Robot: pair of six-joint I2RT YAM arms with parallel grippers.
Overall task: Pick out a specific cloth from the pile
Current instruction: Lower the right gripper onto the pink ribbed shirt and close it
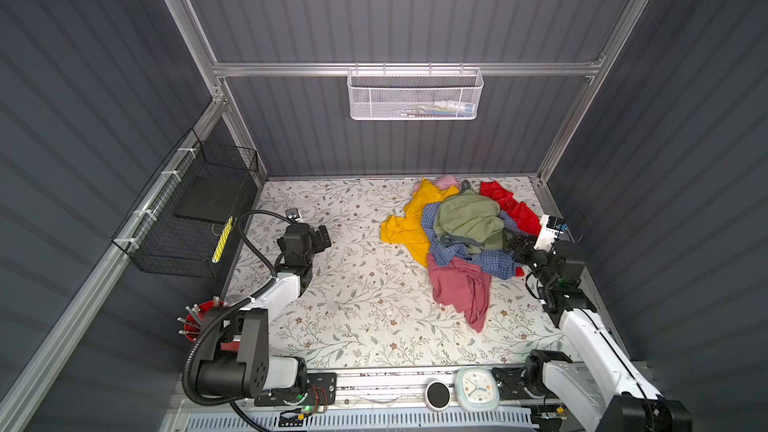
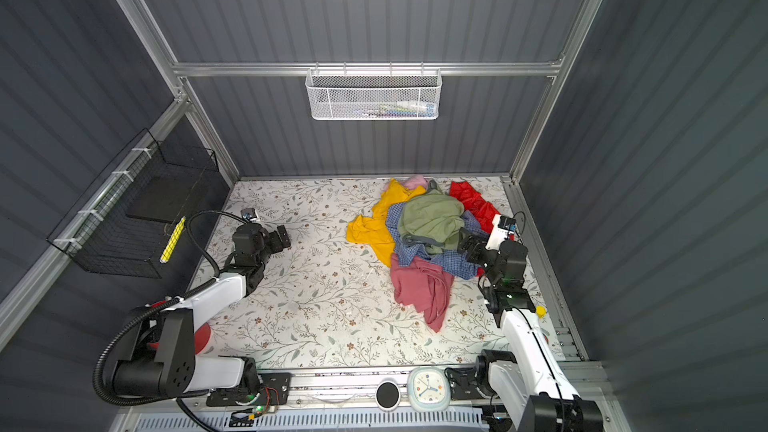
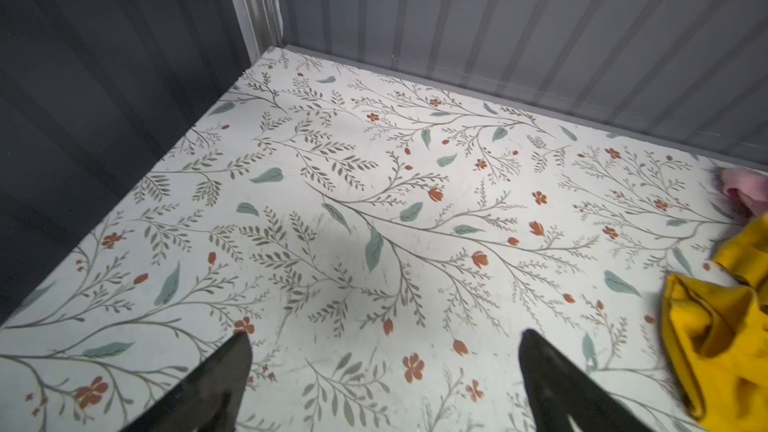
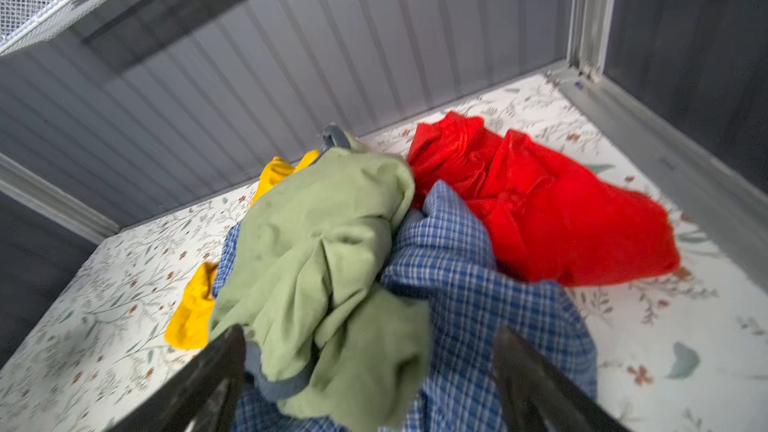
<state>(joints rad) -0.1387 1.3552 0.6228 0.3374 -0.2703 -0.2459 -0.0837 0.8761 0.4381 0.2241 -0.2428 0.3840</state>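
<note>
The pink cloth (image 1: pixel 457 290) lies at the 6 o'clock edge of the pile (image 1: pixel 467 218), its top tucked under a blue-checked shirt (image 1: pixel 490 263). The right claw (image 4: pixel 372 347) stands wide at the pile's 3 o'clock side, fingers astride a green garment (image 4: pixel 316 243); the left claw (image 3: pixel 384 347) stands wide over the table (image 3: pixel 332 201), well off at 9 o'clock.

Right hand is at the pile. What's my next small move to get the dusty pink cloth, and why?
Probably back the right hand off and shift it over to the pink cloth, which lies mostly exposed at the near edge of the pile. The open jaws straddle the green cloth and the blue-checked cloth, not the target.
</note>
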